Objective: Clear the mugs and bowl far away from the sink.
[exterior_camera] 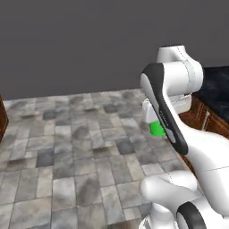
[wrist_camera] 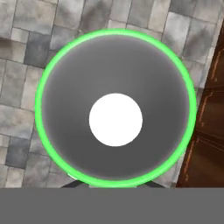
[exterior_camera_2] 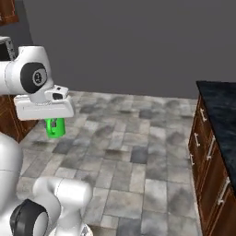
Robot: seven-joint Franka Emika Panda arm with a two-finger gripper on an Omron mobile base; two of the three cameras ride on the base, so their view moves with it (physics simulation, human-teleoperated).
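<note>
The gripper (exterior_camera_2: 55, 120), clamped on the green mug (exterior_camera_2: 56, 128), carries it above the floor (exterior_camera_2: 138, 152); next it needs a table far from the sink.

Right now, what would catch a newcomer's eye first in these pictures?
The bright green mug, hanging upright under the end effector above the grey stone-tile floor. In the hand view its green rim rings a grey inside with a white centre. Dark wooden cabinets under a black counter stand to the right.
</note>
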